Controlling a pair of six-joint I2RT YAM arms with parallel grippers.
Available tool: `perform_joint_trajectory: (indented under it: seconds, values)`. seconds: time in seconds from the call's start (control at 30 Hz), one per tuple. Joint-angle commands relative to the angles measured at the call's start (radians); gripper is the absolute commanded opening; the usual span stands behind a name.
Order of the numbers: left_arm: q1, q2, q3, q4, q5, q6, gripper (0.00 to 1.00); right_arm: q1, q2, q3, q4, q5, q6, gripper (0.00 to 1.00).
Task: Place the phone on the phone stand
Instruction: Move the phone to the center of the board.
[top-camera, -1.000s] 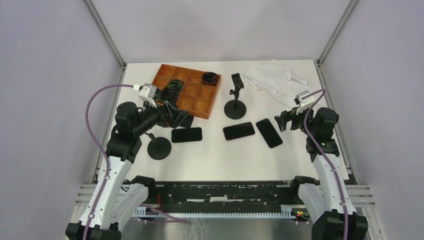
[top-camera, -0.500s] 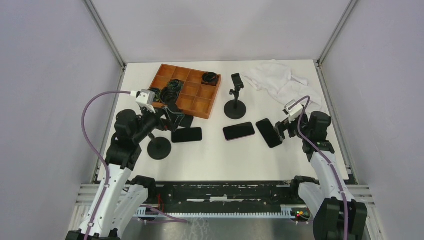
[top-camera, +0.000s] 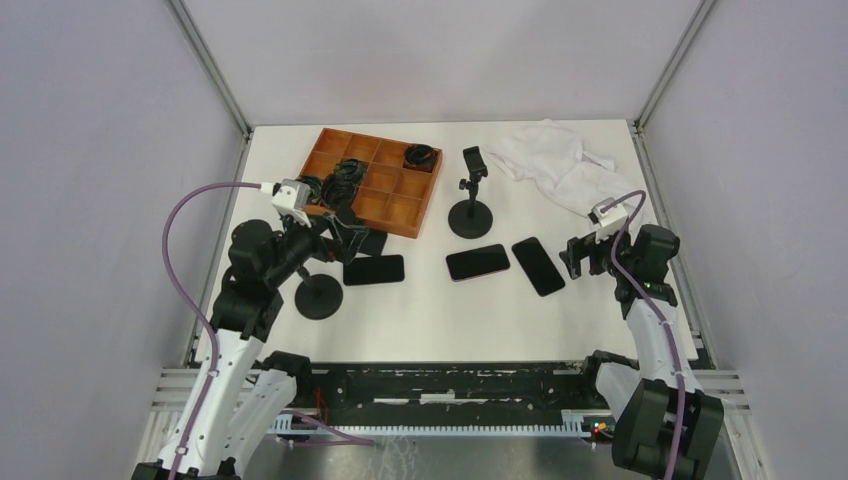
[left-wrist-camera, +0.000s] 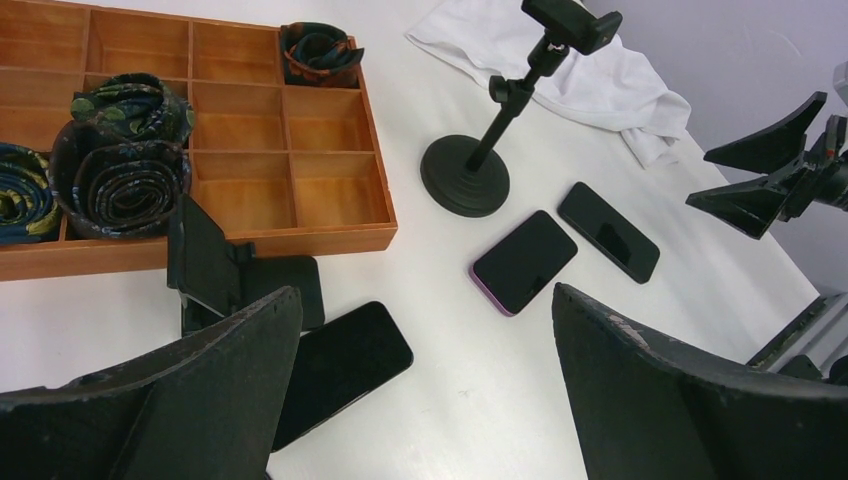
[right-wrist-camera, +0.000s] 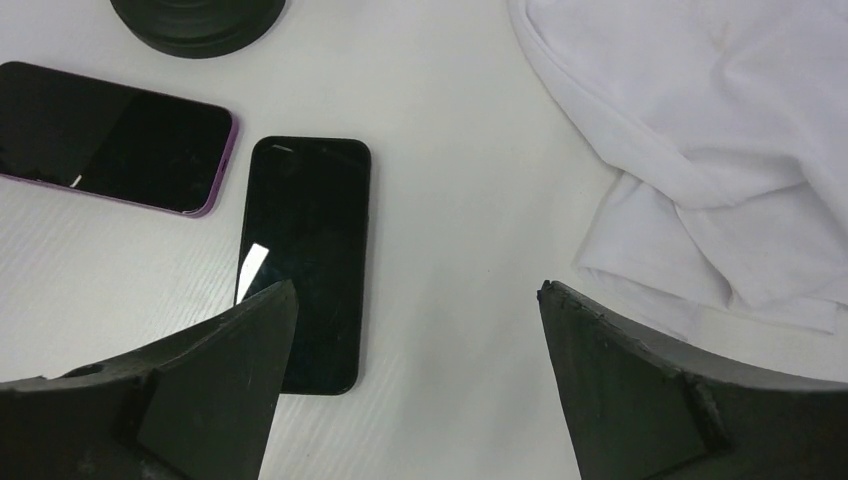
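Observation:
Three phones lie flat on the white table: a black one (top-camera: 373, 269) left of centre, a purple-edged one (top-camera: 477, 262) in the middle, and a black one (top-camera: 538, 266) to its right. A tall black phone stand (top-camera: 471, 195) with a round base stands behind them. A small folding black stand (left-wrist-camera: 210, 262) sits by the tray's front wall. My left gripper (top-camera: 345, 228) is open and empty above the left phone (left-wrist-camera: 340, 370). My right gripper (top-camera: 578, 255) is open and empty, just right of the right black phone (right-wrist-camera: 305, 250).
An orange compartment tray (top-camera: 400, 228) with rolled ties sits at the back left. A white cloth (top-camera: 555, 160) lies at the back right, close to my right gripper. A round black base (top-camera: 318, 297) stands under my left arm.
My right gripper dropped toward the right black phone, then drew back slightly to the right. My left arm shifted a little early on, then stayed still. No phone has moved.

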Motion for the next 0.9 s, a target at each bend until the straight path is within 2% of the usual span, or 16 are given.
perform_joint_trajectory:
  seconds: [0.0, 0.27, 0.4, 0.87]
  values:
    - [-0.004, -0.006, -0.002, 0.025, -0.013, 0.041, 1.0, -0.028, 0.013, 0.015, 0.067, -0.064, 0.05, 0.98]
    - [-0.031, 0.03, 0.002, 0.023, -0.014, 0.035, 1.0, -0.025, 0.068, 0.001, 0.038, -0.275, -0.018, 0.98]
    - [-0.041, 0.066, 0.007, 0.018, -0.013, 0.036, 0.99, -0.012, 0.066, -0.004, 0.025, -0.275, -0.062, 0.98]
    - [-0.038, 0.071, 0.009, 0.009, -0.023, 0.042, 0.99, 0.161, 0.083, 0.012, -0.03, -0.16, -0.15, 0.98]
